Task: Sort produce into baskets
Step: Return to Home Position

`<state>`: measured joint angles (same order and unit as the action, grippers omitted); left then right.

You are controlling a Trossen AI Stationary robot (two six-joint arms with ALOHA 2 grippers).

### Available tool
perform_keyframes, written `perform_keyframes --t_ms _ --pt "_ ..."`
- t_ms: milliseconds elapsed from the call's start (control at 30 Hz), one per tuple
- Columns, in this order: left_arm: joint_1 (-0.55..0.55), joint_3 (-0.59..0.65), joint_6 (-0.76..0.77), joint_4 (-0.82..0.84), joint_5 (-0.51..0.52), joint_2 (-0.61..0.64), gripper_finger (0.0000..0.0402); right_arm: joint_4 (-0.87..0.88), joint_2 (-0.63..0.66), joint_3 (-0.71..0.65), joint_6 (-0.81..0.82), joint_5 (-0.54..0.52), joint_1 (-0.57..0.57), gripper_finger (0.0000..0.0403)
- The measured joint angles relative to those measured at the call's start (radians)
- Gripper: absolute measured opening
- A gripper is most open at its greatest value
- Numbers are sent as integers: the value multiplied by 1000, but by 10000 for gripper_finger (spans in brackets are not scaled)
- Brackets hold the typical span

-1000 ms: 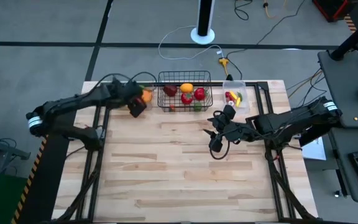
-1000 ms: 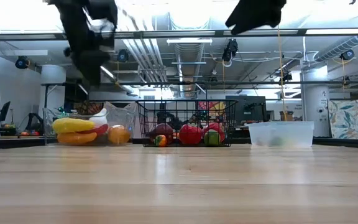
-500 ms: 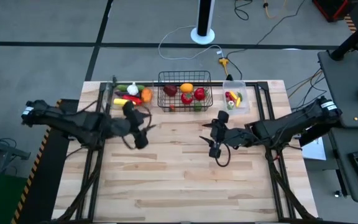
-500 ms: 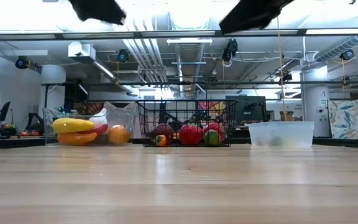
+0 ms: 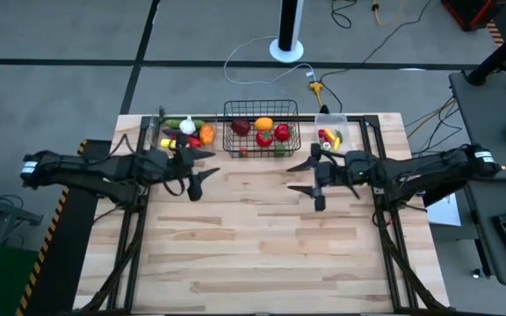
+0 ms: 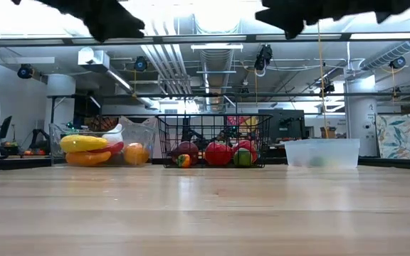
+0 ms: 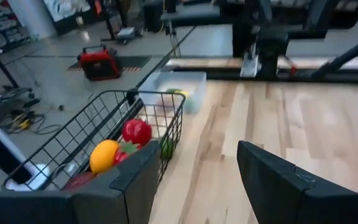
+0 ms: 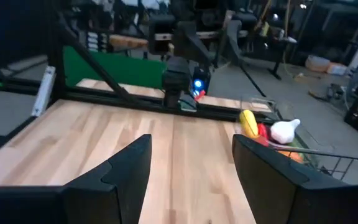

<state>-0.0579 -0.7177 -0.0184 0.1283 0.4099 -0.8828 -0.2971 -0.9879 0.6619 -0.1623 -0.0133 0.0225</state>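
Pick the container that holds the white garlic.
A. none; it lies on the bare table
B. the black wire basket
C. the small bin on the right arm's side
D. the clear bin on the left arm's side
D: the garlic lies among other produce in the clear bin on the left arm's side, outside the wire basket.

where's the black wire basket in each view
High view: basket at the table's far edge, centre.
Low view: basket mid-picture.
Left wrist view: basket holding an orange.
Right wrist view: only a bit of its wire rim.
Shared landmark in all but the left wrist view: white garlic just beside it.
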Motion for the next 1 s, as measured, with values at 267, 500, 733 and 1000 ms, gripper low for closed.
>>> perform_keyframes --t_ms 267,500,733,1000 --pt "146 231 15 -164 -164 223 199 -110 188 -203 52 42 -55 217" --pt "172 304 49 -115 -189 436 199 -110 340 -289 100 45 -67 217" --pt "172 364 76 -57 -202 667 199 -110 478 -381 112 48 -67 217" --pt "172 491 102 -77 -214 846 199 -189 583 -501 132 47 -67 217"
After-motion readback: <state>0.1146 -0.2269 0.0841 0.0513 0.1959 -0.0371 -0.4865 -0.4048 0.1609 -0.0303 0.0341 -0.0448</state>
